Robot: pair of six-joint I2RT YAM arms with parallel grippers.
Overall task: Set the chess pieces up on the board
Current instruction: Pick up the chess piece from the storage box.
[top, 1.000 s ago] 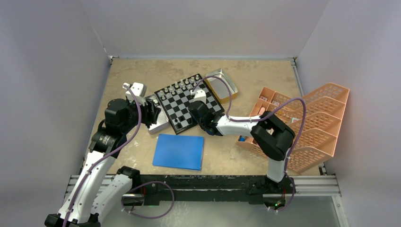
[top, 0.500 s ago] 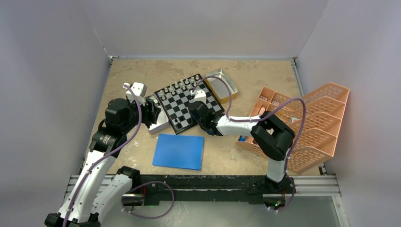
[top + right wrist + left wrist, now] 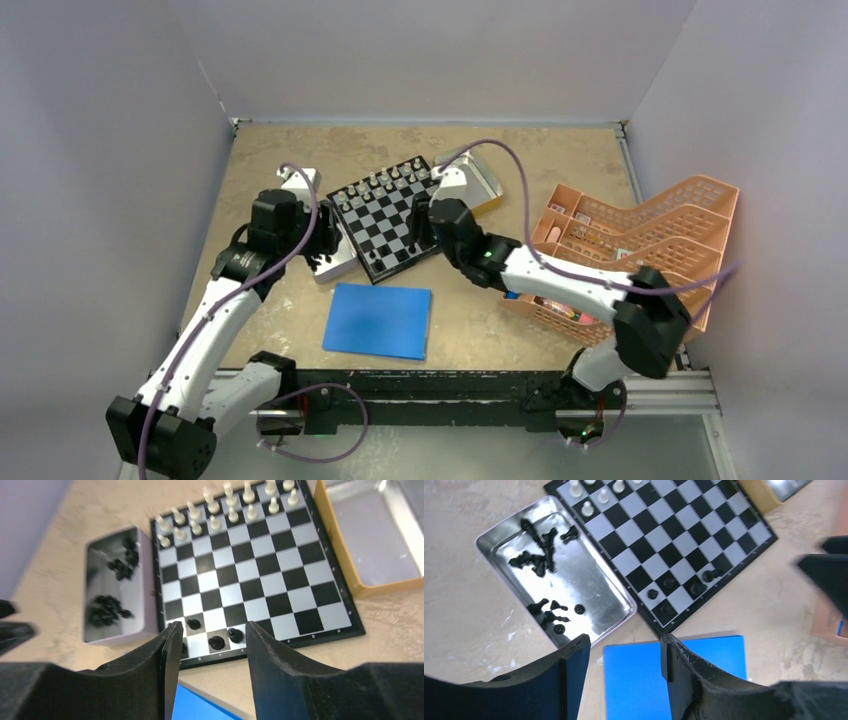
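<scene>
Top view: we see the board (image 3: 378,215) mid-table, with a tray (image 3: 340,265) touching its left edge. Left cam: our left gripper (image 3: 624,672) is wide and empty, black pieces (image 3: 541,566) loose in the tray. Right cam: our right gripper (image 3: 210,652) gapes empty above the board's near corner, white pieces (image 3: 233,515) lining the far rows.

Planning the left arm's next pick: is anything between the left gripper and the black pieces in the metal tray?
Nothing visible does. The left gripper is open and empty, and the black pieces lie uncovered in the metal tray beyond its fingertips.
</scene>
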